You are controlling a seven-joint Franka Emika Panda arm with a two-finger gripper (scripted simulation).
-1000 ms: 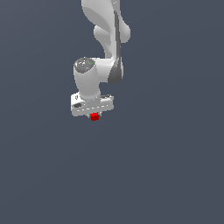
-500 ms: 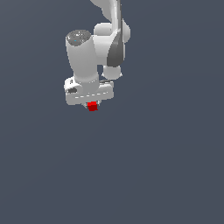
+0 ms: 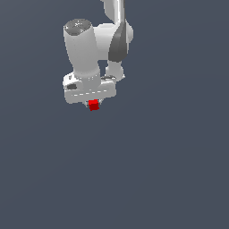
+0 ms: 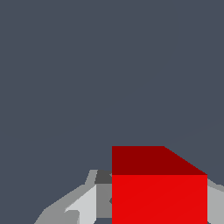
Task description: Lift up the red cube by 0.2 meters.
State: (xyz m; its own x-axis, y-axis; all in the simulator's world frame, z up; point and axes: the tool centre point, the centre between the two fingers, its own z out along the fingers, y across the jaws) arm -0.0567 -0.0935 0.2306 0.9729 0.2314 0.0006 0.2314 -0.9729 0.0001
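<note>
The red cube [image 3: 93, 105] hangs just under the white hand of the arm, pinched between the short fingers of my gripper [image 3: 93, 104], which is shut on it. In the wrist view the red cube [image 4: 158, 188] fills the foreground, with a grey-white finger [image 4: 83, 203] pressed against one side and a sliver of the other finger [image 4: 215, 201] on the opposite side. Cube and gripper sit in the upper part of the exterior view, left of centre, against the plain dark grey ground.
The white arm [image 3: 114, 40] rises out of the exterior view's upper edge. Nothing but uniform dark grey ground [image 3: 156, 170] surrounds the gripper.
The hand has risen with the red cube held in it and now looms larger in the exterior view. The grip on the cube is unchanged.
</note>
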